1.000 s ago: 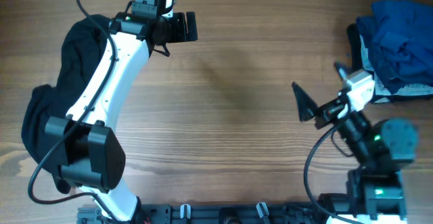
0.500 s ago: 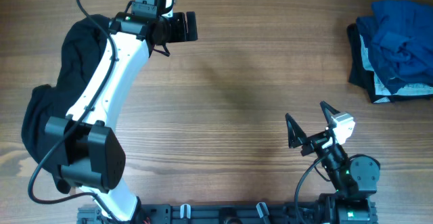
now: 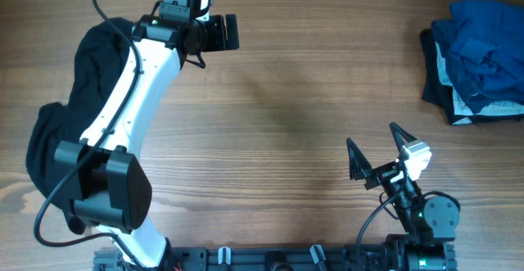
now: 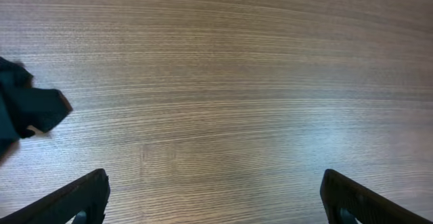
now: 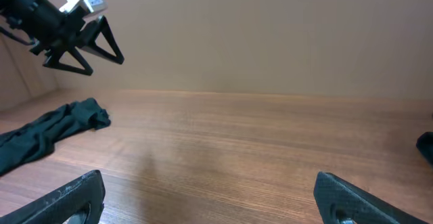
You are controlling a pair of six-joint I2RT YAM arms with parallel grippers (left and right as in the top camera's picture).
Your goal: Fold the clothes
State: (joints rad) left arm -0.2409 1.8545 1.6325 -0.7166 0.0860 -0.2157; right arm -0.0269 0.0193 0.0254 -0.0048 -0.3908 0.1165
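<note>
Folding looks barely begun: the left gripper (image 3: 223, 32) and the right gripper (image 3: 370, 134) both hang wide open and empty, while a black garment (image 3: 45, 140) lies crumpled at the left edge and a rumpled blue heap (image 3: 483, 42) sits in the upper right corner, neither folded.

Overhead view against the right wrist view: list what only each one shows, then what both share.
Only the overhead view shows the left arm's white links crossing above the black garment. Only the right wrist view shows the plain beige wall behind the table, seen from low down. Both show the wooden table, at least the edge of the heap of blue clothes at its right, the black garment, the left end effector and the right end effector, each open.
</note>
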